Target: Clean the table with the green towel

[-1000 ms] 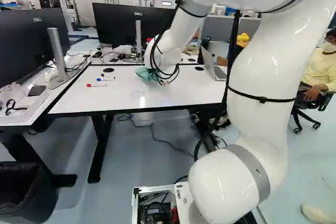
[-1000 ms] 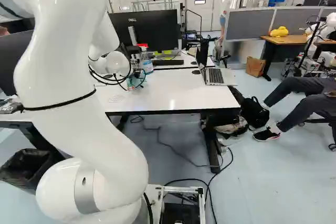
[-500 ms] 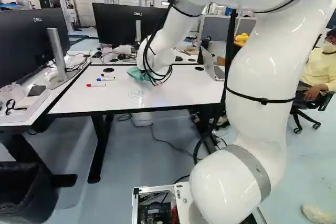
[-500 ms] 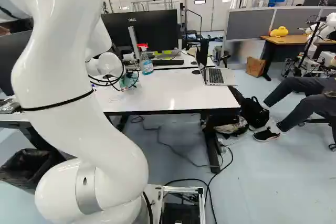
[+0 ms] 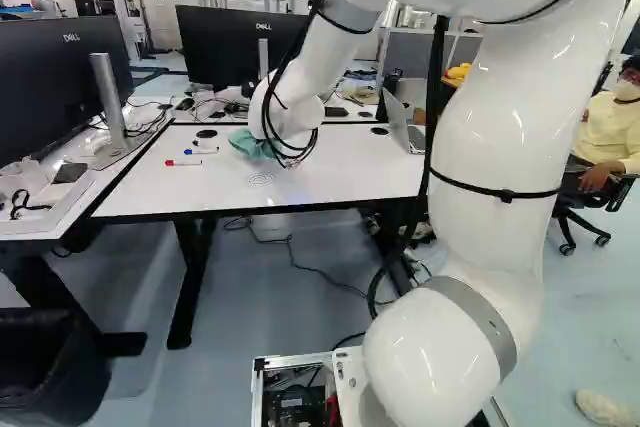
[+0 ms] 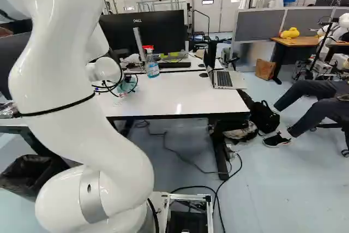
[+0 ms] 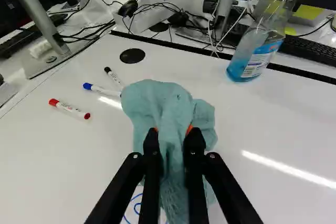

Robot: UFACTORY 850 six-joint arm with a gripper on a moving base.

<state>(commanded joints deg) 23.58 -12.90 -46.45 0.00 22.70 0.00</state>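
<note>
Wrist view shows us our gripper (image 6: 121, 87) grasping the green towel (image 7: 170, 106), cloth bunched between both fingers, over the white table (image 7: 47, 171). Beside the towel lie three obstacles: a red-capped marker (image 7: 70, 109), a blue-capped marker (image 7: 100, 89) and a black-capped marker (image 7: 113, 76). Ahead, on the other side, a spray bottle (image 7: 257, 53) stands upright near the far edge. We see blue scribble (image 7: 137, 205) under the gripper, and an open laptop (image 6: 223, 79) on the table at the right base view's right of the bottle.
</note>
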